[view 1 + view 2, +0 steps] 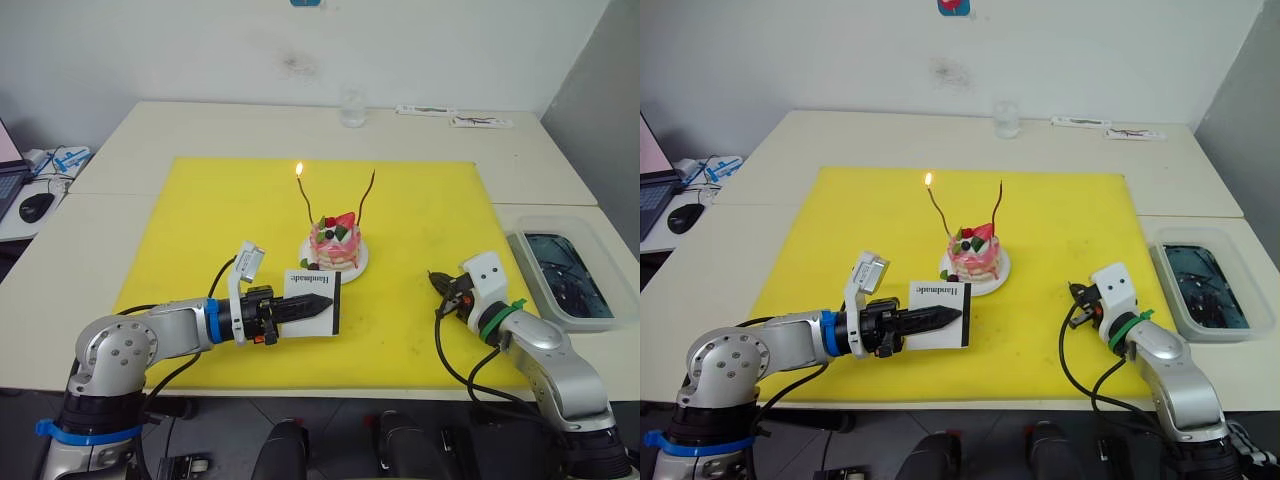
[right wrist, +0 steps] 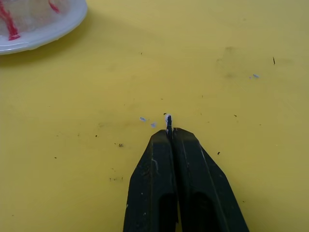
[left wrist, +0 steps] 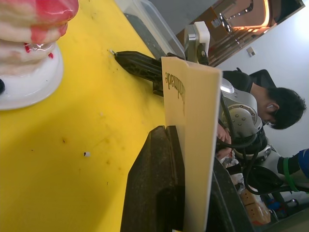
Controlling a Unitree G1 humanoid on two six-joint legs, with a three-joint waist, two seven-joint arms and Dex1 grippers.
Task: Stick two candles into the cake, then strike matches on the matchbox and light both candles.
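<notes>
A pale table [image 1: 150, 140] stands before a white wall, and a yellow mat [image 1: 420, 200] covers its middle; a clear tray [image 1: 520, 245] with dark contents sits at the right edge of the frame, and a small glass [image 1: 352, 108] stands near the top centre. The cake [image 1: 335, 245] on its white plate is in the middle of the mat; both candles are planted in it. The left candle [image 1: 304, 200] carries a small flame at its tip; the right candle [image 1: 369, 196] shows no flame.

The left gripper [image 1: 318, 303], at lower centre, is clamped on the matchbox [image 1: 312, 302] and holds it upright just in front of the cake. The right gripper [image 2: 169, 133], at lower right, is pressed closed on a match [image 2: 168, 120]; just the tip sticks out beyond the fingers, low over the mat.

One candle probably remains to light. The risk seems to be the short grip: with so little match exposed, a stroke may drag the fingers on the box instead of the head, or snap it; the upright box may also tilt in its clamp, and a wide reach could push the lit candle.
</notes>
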